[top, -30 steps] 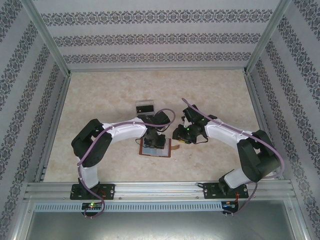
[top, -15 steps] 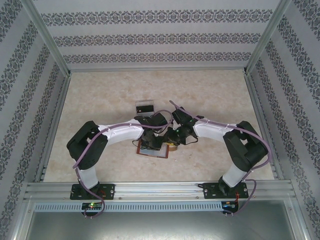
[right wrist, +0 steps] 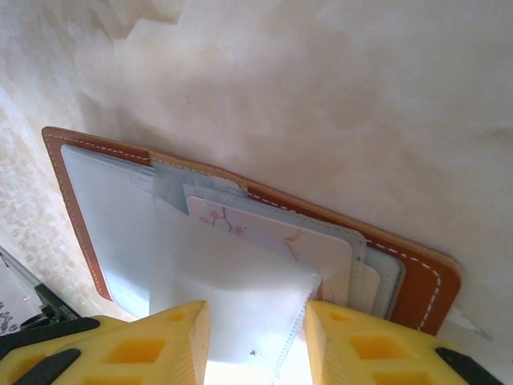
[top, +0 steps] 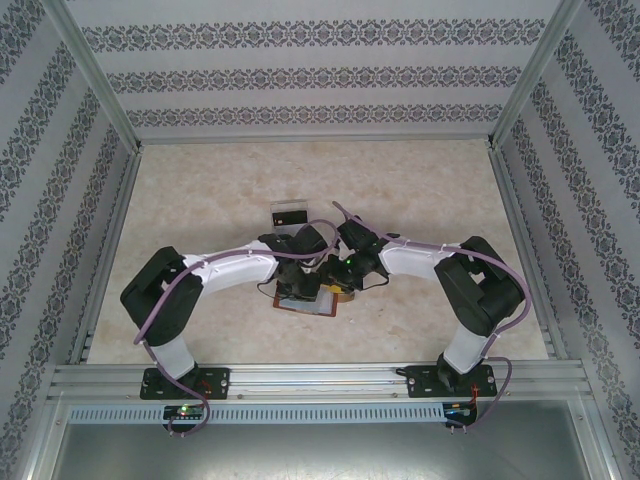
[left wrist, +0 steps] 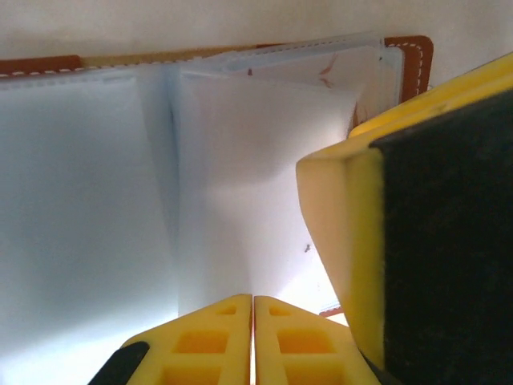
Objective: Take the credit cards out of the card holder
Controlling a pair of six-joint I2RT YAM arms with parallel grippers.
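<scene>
The brown card holder [top: 325, 305] lies open on the table between the two arms, its pale grey-blue sleeves [left wrist: 88, 184] facing up. My left gripper [left wrist: 253, 301] is shut, its tips down on a sleeve page, with nothing seen between them. My right gripper [right wrist: 255, 314] is open, and a loose translucent sleeve page [right wrist: 232, 289] lies between its fingers. A white credit card [right wrist: 272, 231] with a pink blossom print sits in a sleeve just beyond that page. The holder's stitched brown edge [right wrist: 425, 293] shows to the right. One right fingertip [left wrist: 345, 233] stands close beside my left gripper.
A small clear plastic tray [top: 290, 213] sits just behind the card holder. Metal frame rails [top: 310, 378] run along the near edge, and patterned walls close in the other three sides. The beige tabletop [top: 200, 190] stretches out around the holder.
My right arm has swung left and brought its gripper down over the card holder, close against the left gripper. The left arm's elbow has shifted left while its gripper stayed on the holder.
</scene>
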